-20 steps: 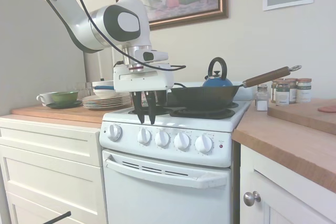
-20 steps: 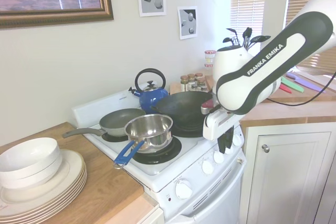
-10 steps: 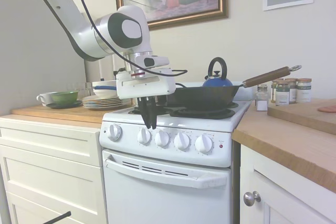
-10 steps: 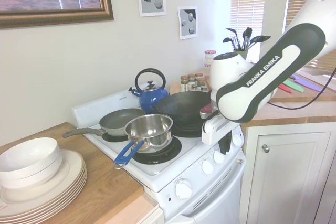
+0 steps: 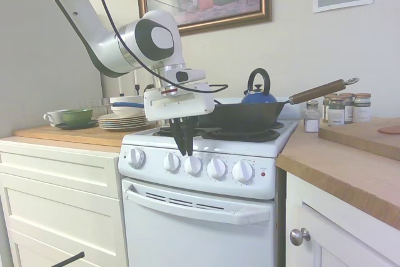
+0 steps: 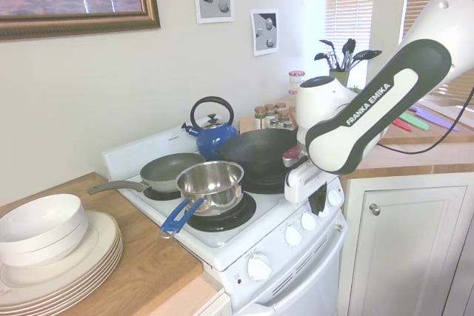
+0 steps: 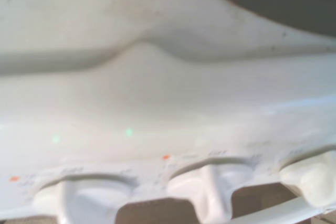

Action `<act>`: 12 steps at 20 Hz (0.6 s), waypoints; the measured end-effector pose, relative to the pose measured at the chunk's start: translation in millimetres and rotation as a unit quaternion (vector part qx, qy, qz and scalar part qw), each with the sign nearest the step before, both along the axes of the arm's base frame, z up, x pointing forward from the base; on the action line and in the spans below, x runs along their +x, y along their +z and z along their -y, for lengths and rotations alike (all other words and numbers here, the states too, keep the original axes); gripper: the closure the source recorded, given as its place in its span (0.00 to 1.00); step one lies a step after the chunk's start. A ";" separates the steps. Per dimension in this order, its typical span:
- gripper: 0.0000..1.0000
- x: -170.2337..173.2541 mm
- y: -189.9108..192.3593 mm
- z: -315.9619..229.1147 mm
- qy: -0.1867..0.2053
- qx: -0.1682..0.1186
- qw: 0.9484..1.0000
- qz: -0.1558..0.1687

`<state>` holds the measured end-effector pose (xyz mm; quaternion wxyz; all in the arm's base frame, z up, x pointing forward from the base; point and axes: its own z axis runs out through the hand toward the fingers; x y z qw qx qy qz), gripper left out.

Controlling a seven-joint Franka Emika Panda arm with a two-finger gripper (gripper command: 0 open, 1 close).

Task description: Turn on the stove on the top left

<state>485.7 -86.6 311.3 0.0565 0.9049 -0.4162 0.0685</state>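
The stove (image 5: 206, 173) is sitting between the cream cabinet drawers (image 5: 59, 179) and a wooden worktop (image 5: 350, 167). It is a narrow white enamel range with black burner grates, a row of five round white knobs (image 5: 193, 166) across its front panel, a small red light (image 5: 262, 174) at the panel's right end, and a long white handle on the oven door below.

A dark wok (image 5: 244, 115) with a wooden handle and a glossy blue kettle (image 5: 259, 95) are resting on the burners; from the other side, a shiny steel saucepan (image 6: 211, 183) with a blue handle and a grey frying pan (image 6: 172, 170) are also showing.

The white arm, lettered "FRANKA EMIKA" along its dark forearm panel, is bending down over the stove's front edge. The jaws (image 5: 184, 144) are pointing straight down, their dark fingers pressed close together with the tips hanging just above the panel, between the second and third knobs from the left.

The wrist view is blurry, showing smooth white enamel and three knob tops with small orange marks beside them.

Stacked pale plates (image 6: 63, 260) with a white bowl on top are sitting on the worktop beside the stove, and spice jars (image 5: 347, 107) are standing near the wall.
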 end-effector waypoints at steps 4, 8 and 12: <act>1.00 7.7 -4.9 7.2 -0.003 -0.003 1.000 -0.002; 1.00 14.2 -11.3 8.5 0.000 -0.005 1.000 -0.004; 1.00 19.0 -19.5 8.0 0.006 -0.009 1.000 -0.007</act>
